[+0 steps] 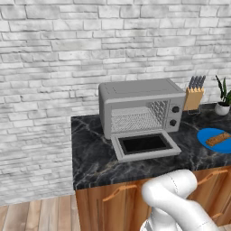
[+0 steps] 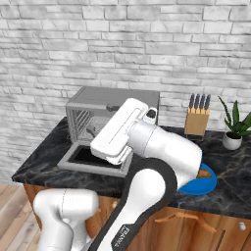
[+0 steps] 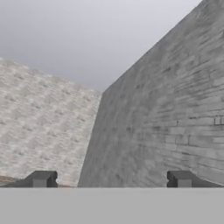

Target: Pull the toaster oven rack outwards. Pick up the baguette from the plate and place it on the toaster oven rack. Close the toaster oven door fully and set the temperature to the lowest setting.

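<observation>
Dark marbled stone counter (image 1: 90, 149) on wooden cabinets, against white brick wall. On it: grey toaster oven (image 1: 140, 106) near centre w/ toaster oven door (image 1: 145, 145) dropped flat onto the countertop; knife block (image 1: 194, 97) just right of oven; potted plant (image 1: 223, 97) far right; blue plate (image 1: 208, 135) front right.

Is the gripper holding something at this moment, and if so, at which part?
Nothing is held. The gripper is open, its fingertips wide apart with only brick wall between them. The baguette lies on the plate.
</observation>
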Robot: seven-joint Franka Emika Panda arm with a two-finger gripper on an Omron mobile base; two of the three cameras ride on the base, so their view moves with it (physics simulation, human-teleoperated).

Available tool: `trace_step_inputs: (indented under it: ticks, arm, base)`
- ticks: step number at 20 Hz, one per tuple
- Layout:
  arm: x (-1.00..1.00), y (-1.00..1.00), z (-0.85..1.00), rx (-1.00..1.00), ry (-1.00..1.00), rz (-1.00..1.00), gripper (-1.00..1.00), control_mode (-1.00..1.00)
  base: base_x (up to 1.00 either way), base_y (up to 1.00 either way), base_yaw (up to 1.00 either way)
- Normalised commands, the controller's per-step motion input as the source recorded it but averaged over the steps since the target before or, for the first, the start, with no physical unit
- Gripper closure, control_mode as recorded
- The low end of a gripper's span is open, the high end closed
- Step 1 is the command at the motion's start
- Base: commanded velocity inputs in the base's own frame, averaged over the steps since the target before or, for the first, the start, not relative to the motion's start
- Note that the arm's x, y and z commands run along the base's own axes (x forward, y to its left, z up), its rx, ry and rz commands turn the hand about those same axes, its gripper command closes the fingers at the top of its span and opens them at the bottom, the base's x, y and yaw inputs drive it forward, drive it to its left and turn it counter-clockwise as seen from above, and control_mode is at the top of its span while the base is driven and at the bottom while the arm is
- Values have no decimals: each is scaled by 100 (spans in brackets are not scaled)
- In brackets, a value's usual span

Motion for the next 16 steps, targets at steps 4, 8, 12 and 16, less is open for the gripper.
trace_step_inputs:
  ticks: [4,8,12,16]
  arm:
    - [14,32,-100,-72,7,-30,-100,-100]
    - [23,8,-92,-64,4,-30,-100,-100]
    - [26,-13,-50,-36,4,-15,-100,-100]
    - [36,-23,-40,-26,10,-5,-100,-100]
  base:
    - [0,0,0]
    - [0,0,0]
    - [0,0,0]
    - [0,0,0]
